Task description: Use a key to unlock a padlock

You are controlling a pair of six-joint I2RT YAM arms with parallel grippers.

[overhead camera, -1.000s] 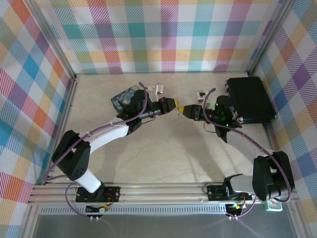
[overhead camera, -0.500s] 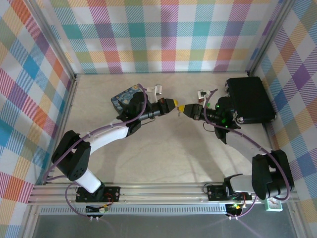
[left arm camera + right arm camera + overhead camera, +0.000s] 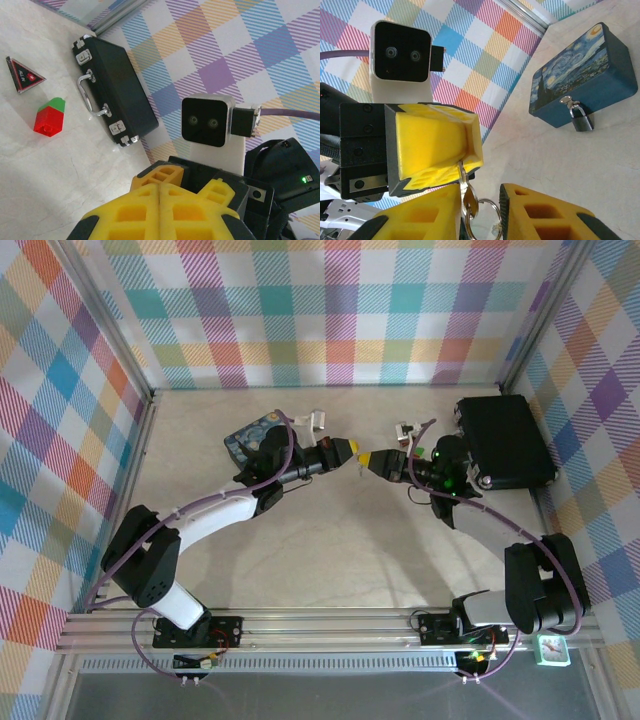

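- The key (image 3: 465, 192) hung from the left gripper (image 3: 456, 165), whose yellow jaws were pressed together on its upper end, with the ring dangling below.
- And there it was, right in the gap of the right gripper (image 3: 477, 206): jaws apart, one finger on either side of the key, not closed on it.
- The padlock (image 3: 580, 120) sat well apart on the table (image 3: 555, 170), touching the starry blue tin (image 3: 580, 75).
- From above, both grippers met tip to tip, with the black case (image 3: 505, 440) off to the right.
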